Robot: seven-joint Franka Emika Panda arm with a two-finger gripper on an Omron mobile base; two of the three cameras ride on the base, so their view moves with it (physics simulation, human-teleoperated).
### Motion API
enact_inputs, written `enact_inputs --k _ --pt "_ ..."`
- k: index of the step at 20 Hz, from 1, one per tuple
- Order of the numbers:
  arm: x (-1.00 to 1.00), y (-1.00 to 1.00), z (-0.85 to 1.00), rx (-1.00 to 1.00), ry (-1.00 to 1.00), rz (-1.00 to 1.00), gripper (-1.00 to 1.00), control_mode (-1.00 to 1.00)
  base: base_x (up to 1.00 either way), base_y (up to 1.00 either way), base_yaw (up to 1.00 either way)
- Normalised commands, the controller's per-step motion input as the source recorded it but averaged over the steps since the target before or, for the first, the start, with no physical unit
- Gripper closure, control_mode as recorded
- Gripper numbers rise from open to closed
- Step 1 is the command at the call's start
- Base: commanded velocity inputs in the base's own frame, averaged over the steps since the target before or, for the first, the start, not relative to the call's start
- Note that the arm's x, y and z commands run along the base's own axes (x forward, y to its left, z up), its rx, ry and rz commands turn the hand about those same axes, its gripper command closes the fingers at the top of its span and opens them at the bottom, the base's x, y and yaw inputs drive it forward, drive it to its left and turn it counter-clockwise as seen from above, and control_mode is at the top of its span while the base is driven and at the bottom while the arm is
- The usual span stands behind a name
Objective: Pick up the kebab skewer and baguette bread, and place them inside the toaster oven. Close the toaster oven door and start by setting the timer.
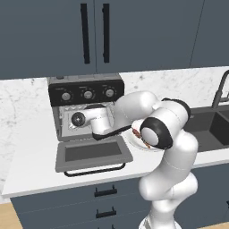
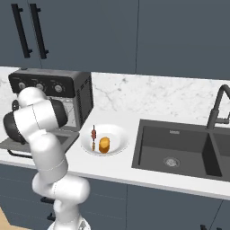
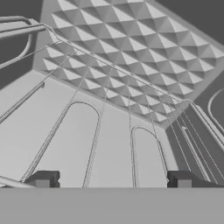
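Fingers (image 3: 113, 179) spread, empty, inside toaster oven (image 1: 86, 91) above wire rack (image 3: 109, 131); door (image 1: 93, 153) down

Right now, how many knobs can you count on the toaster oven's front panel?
3, in a row across the toaster oven top panel: left knob, middle knob, right knob. None looks hidden.

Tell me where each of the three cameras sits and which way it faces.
Left base view: behind the arm to its left, looking forward and down at the toaster oven and its dropped toaster oven door; the arm reaches into the oven.
Right base view: behind to the right, facing the plate holding the kebab skewer and baguette bread, beside the sink; the arm stands at left.
Hand view: on the hand, looking along the open gripper over the wire rack.
Both base views share the oven, door and skewer.
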Motion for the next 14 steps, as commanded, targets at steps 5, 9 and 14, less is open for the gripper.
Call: enact_inputs --k 5,9,14 --pt "-0.03 -0.04 0.00 0.00 0.00 0.00 1.00 -1.00 0.00 0.00 0.00" --pt "-0.28 -0.09 0.00 0.00 0.00 0.00 1.00 -1.00 0.00 0.00 0.00" --pt "-0.48 -0.12 0.01 0.05 0.05 0.00 1.00 -1.00 0.00 0.00 0.00"
